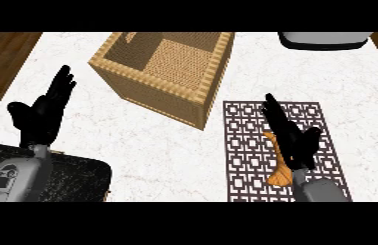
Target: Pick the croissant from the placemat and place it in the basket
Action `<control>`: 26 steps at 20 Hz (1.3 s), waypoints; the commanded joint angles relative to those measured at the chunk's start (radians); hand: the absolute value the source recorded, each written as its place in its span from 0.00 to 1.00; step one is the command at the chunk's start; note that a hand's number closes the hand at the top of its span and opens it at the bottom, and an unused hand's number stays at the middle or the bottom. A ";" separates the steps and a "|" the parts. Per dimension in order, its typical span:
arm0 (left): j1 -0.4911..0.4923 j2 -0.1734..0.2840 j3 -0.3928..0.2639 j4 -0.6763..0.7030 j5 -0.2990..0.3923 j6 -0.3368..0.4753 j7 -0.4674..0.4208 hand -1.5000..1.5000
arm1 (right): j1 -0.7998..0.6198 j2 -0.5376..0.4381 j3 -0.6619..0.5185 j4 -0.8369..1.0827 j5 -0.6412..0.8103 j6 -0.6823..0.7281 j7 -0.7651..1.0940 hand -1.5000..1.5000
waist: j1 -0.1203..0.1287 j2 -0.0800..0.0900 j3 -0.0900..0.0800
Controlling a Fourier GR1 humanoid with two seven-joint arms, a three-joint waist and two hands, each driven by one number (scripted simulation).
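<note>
On placemat (251,139) — golden-brown, elongated croissant (279,175)

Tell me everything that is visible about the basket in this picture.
The basket is a square, tan, woven-looking box with an open top and a lighter, beaded rim. It stands upright on the white marbled counter, turned so that one corner points toward the robot. Its inside shows a woven floor, partly in shadow, with nothing visible in it. It sits just beyond the upper left corner of the patterned placemat. Neither hand touches it.
</note>
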 commanded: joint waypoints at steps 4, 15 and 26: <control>0.023 0.001 -0.082 -0.138 -0.048 -0.054 -0.031 0.50 | -0.001 -0.147 -0.150 -0.039 -0.117 0.207 -0.123 1.00 | -0.022 -0.023 -0.029; 0.067 0.000 -0.111 -0.177 -0.001 -0.171 -0.064 0.50 | 0.128 -0.025 0.110 -0.369 0.321 -0.090 -0.191 0.00 | -0.036 -0.026 -0.033; 0.083 -0.011 -0.116 -0.239 -0.014 -0.139 -0.015 0.50 | 0.062 -0.460 -0.046 -0.600 0.651 0.026 0.412 0.00 | -0.053 -0.031 -0.039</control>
